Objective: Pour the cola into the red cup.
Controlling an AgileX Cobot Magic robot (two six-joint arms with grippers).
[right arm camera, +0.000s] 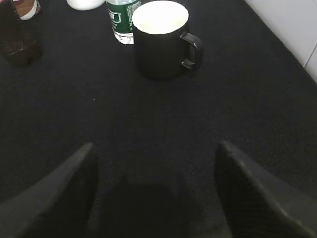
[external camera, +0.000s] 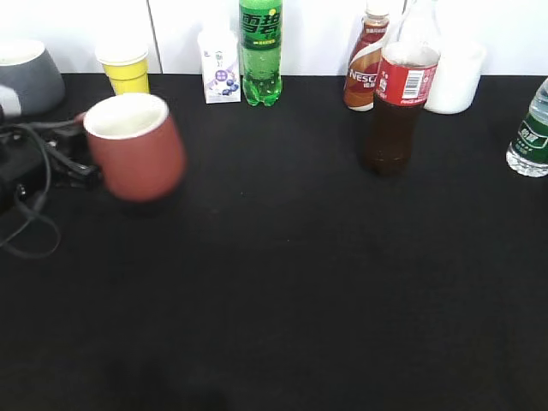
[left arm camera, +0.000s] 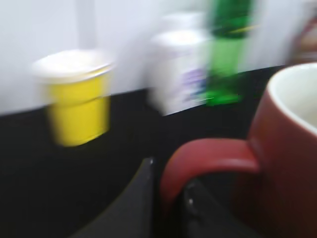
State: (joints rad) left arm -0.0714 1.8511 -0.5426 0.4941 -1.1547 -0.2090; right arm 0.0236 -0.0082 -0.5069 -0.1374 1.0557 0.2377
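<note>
Red cup (external camera: 135, 147) near left edge, handle pinched in your left fingers (left arm camera: 148, 198); cola (external camera: 399, 111) upright far right, nearer your right fingers (right arm camera: 237, 191), spread empty.

Four bottles — cola (external camera: 398, 111), Sprite (external camera: 260, 51), Nescafe (external camera: 365, 68), water (external camera: 531, 133) — four mugs, one paper cup (external camera: 126, 70), one carton (external camera: 221, 68).

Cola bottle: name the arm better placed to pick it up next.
Right. The right gripper is open and empty, with the cola bottle on its side; the left gripper is shut on the red cup handle.

Left wrist view heavily motion-blurred; background smeared; lighting even.
</note>
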